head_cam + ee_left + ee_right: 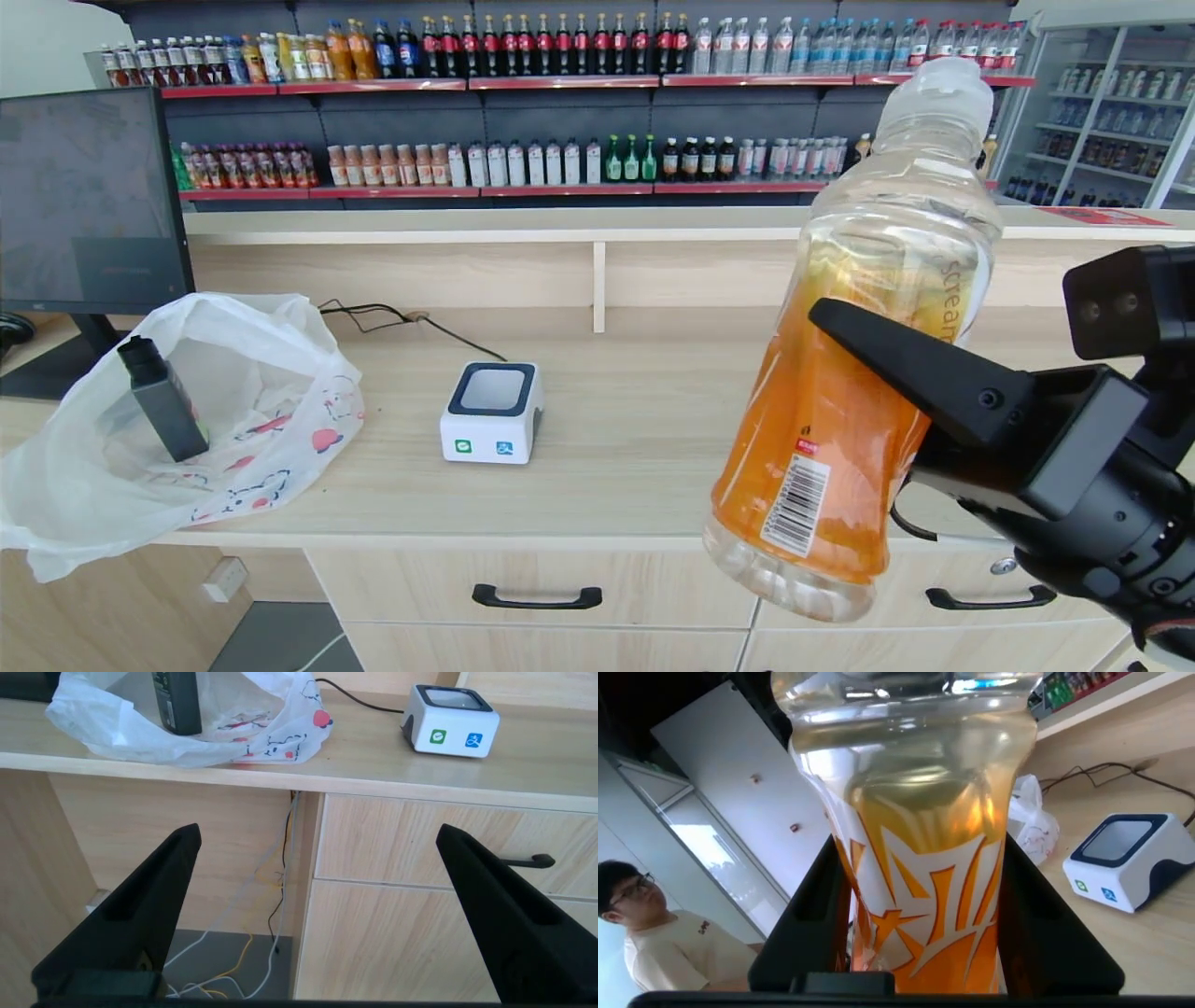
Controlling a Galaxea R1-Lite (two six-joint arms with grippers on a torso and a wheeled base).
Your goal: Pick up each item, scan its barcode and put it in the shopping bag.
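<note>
The bottle (pixel 845 401), clear plastic and about two-thirds full of orange drink, is held up in the air over the right front part of the counter (pixel 635 448), tilted with its pale cap toward the far side. The right gripper (pixel 926 929) is clamped on its waist, one black finger on each side. A white barcode label (pixel 795 504) with a small red tag above it sits low on the bottle and faces the head camera; grey lettering runs up the upper label. The left gripper (pixel 318 905) is in front of the counter, a little higher than its top, fingers wide apart and holding nothing. On the light wood counter stands a white scanner (pixel 491 412) with a dark-framed window on top and two small coloured icons on its front, a cable (pixel 392 322) trailing behind it. Left of it lies the white shopping bag (pixel 252 392), printed with red figures, with a dark container (pixel 161 399) upright inside, possibly a bottle. A dark monitor (pixel 89 201) stands behind the bag. Beyond are shelves (pixel 560 84) of drinks and a glass-door cooler (pixel 1102 112).
</note>
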